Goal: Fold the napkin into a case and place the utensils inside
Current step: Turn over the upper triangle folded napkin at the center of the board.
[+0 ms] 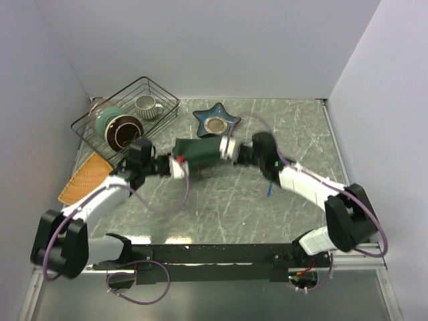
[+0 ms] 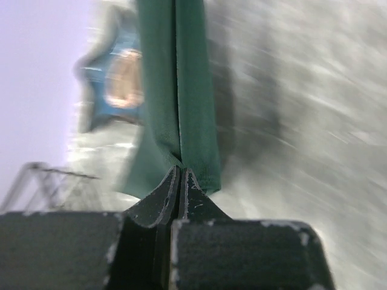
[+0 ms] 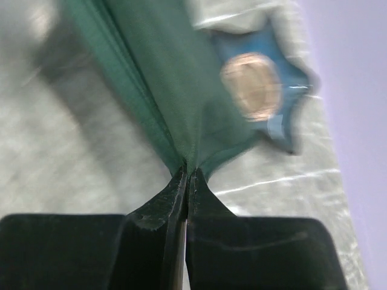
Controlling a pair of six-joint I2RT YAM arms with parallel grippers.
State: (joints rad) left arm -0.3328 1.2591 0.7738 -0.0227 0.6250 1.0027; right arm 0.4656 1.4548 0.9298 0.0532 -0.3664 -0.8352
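2 ends of the napkin [image 1: 200,150] are pinched: left gripper [image 2: 180,172] and right gripper [image 3: 186,172] are each clamped tight on the doubled cloth, just in front of the dish [image 1: 217,120]. Best to pull evenly, lower it flat and line up the edges. Its long axis runs left-right, with the right end nearer the dish.

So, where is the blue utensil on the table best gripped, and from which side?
Probably grip the blue utensil near its middle, coming straight down from above. It lies flat on the table, slim, pointing roughly away from the arms, so jaws should close across its thin width. The right gripper is nearest but shut on the napkin.
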